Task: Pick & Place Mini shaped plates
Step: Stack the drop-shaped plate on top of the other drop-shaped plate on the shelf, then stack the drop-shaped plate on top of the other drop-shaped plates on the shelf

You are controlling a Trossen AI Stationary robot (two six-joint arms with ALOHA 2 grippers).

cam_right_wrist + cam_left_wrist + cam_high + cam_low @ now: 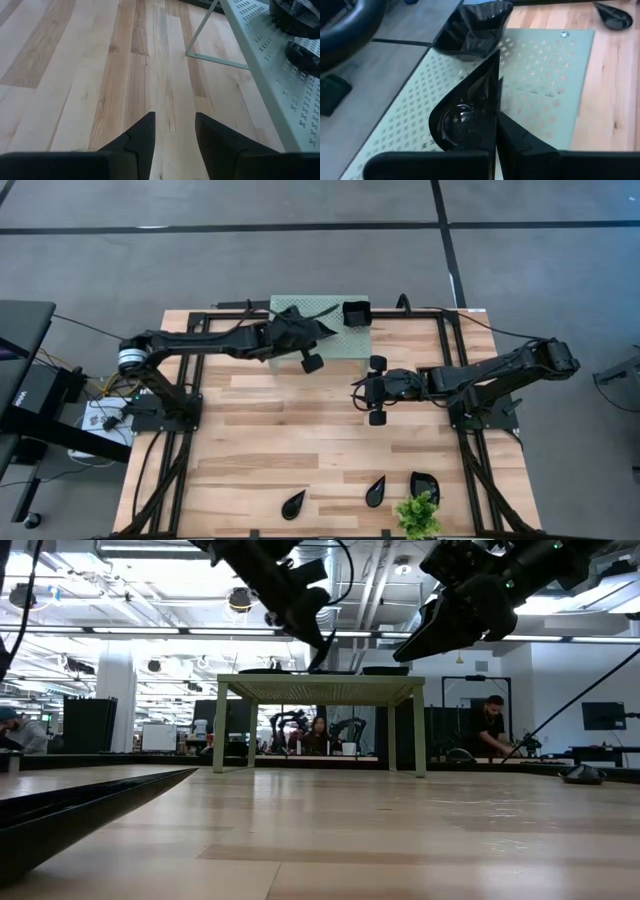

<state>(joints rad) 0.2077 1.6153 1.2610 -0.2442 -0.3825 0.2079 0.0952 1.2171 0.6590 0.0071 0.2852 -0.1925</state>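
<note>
Left gripper: clamped on the rim of a teardrop plate, held over the pale green stand, presumably to set it down there.
Stand load: a wavy square plate already sits at one corner, so the stand looks like the drop site.
Right gripper: jaws apart, empty, hovering above bare table beside the stand; likely free for a pick.
Remaining: three plates near the plant.

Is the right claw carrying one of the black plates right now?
No: the right claw is open and empty, with only the bare wooden table between its fingers.
</note>
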